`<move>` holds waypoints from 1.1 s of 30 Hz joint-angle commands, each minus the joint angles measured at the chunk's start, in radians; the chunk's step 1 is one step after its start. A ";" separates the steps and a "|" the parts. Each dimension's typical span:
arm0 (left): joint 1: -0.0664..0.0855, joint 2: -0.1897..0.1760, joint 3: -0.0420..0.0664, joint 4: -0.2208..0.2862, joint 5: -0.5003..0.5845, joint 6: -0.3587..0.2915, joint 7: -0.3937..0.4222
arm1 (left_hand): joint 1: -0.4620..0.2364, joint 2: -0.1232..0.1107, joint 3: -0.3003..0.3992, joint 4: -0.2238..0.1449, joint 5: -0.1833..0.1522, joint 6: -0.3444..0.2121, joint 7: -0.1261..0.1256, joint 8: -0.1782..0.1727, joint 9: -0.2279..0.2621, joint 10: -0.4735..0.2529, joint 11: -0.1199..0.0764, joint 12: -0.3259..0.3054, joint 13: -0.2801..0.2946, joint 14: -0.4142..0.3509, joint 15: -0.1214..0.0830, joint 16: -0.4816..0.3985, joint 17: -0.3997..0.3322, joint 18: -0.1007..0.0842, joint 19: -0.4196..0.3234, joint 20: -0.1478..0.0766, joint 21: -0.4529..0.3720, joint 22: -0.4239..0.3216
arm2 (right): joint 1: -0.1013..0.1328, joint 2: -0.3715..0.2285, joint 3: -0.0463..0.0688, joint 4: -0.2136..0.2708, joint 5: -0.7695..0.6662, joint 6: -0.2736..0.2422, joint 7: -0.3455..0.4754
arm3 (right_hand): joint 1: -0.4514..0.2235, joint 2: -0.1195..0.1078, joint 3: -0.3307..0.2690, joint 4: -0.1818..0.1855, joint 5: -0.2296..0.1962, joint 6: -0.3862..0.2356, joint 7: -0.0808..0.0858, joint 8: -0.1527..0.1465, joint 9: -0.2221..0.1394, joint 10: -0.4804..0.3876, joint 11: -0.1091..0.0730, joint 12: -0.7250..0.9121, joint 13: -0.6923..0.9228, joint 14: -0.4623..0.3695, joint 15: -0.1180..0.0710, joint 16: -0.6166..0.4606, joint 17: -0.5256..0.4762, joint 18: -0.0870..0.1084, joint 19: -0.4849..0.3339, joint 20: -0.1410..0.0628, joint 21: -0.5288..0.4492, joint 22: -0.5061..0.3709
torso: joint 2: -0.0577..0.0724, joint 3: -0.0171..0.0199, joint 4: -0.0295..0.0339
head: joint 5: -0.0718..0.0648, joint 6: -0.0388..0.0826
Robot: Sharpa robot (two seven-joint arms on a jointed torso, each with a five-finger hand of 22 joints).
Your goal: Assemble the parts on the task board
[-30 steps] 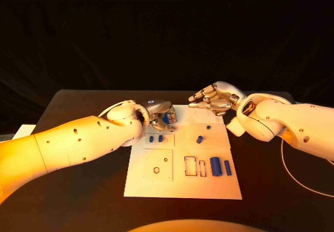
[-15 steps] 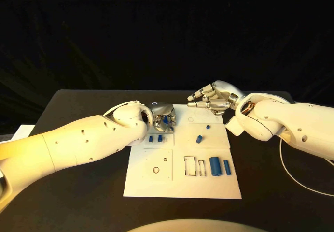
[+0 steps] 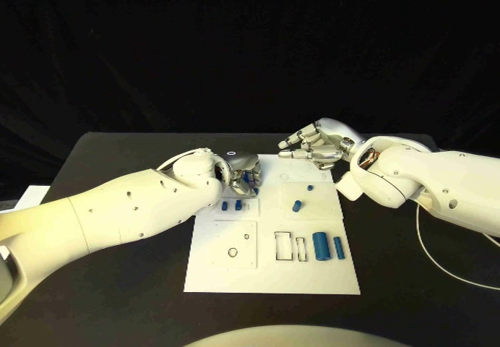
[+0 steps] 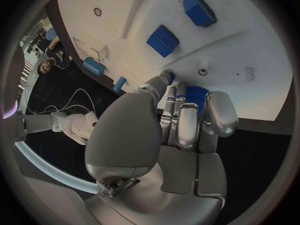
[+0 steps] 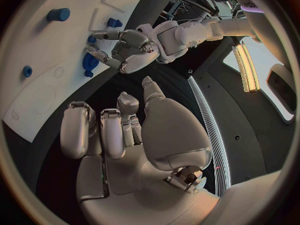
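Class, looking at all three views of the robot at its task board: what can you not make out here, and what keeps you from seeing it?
- Blue part in the left hand: fingers cover most of it in the left wrist view.
- Its seat on the task board: hidden by that hand in the head view.

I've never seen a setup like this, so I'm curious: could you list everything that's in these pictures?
Table: one, black, under everything.
Task board: one, white plate, middle of the table, with cut-out slots.
Blue cylinders: two, lying side by side at the board's right.
Small blue blocks: two, standing in the board near the left hand.
Small blue pegs: two, mid-board, one small.
Blue part in hand: one, held in the left hand's fingers.
Cable: one, pale, on the table at right.
Left hand: silver, over the board's far left part.
Right hand: silver, fingers curled, holding nothing, above the board's far edge.
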 commanded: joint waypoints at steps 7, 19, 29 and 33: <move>-0.012 0.015 -0.002 -0.013 0.001 0.042 -0.003 | 0.007 0.008 0.015 -0.004 -0.001 0.014 -0.001 -0.008 0.000 0.022 -0.001 -0.005 0.000 0.029 -0.009 -0.001 -0.002 -0.012 0.007 -0.003 0.010 0.006 | -0.001 0.004 0.000 -0.001 -0.001 0.011 0.003 | -0.001 0.006 -0.007 -0.002 0.003 0.004 -0.001 0.001 0.001 -0.005 -0.001 -0.003 -0.001 0.064 -0.006 -0.003 0.057 0.018 -0.005 0.002 -0.006 0.000 | -0.001 0.0005 0.0014 | -0.002 -0.003; -0.015 0.018 -0.002 -0.014 0.023 0.062 0.007 | 0.014 0.015 0.040 -0.017 -0.001 0.039 -0.008 -0.012 0.003 0.059 -0.011 -0.001 0.004 0.032 -0.017 0.006 -0.001 -0.014 0.008 -0.008 0.023 0.020 | -0.001 0.011 0.000 -0.005 0.000 0.014 0.004 | -0.001 0.007 -0.007 -0.001 0.004 0.004 -0.001 0.001 0.001 -0.005 -0.001 -0.002 -0.001 0.064 -0.006 -0.003 0.056 0.018 -0.005 0.002 -0.006 0.000 | -0.001 0.0006 0.0006 | 0.001 -0.004; -0.015 0.021 -0.002 -0.014 0.025 0.075 -0.008 | 0.054 0.044 0.117 -0.070 -0.011 0.101 -0.005 -0.007 0.010 0.122 -0.019 -0.003 0.012 0.032 -0.025 0.013 -0.004 -0.019 0.013 -0.017 0.049 0.045 | -0.001 0.012 0.000 -0.006 0.000 0.013 0.005 | -0.001 0.007 -0.007 -0.001 0.004 0.004 -0.001 0.001 0.001 -0.005 -0.001 -0.002 -0.001 0.064 -0.006 -0.003 0.056 0.018 -0.005 0.002 -0.006 0.000 | -0.001 0.0000 0.0008 | 0.000 -0.004; -0.016 0.021 -0.002 -0.015 0.022 0.082 -0.020 | 0.060 0.047 0.149 -0.097 -0.011 0.116 -0.003 -0.011 0.011 0.138 -0.019 -0.007 0.016 0.033 -0.025 0.016 -0.004 -0.021 0.015 -0.019 0.061 0.056 | -0.001 0.011 0.000 -0.005 0.000 0.012 0.006 | -0.001 0.007 -0.007 -0.001 0.004 0.004 -0.001 0.001 0.001 -0.005 -0.001 -0.002 -0.001 0.064 -0.006 -0.003 0.056 0.018 -0.005 0.002 -0.006 0.000 | -0.001 0.0001 0.0005 | 0.001 -0.002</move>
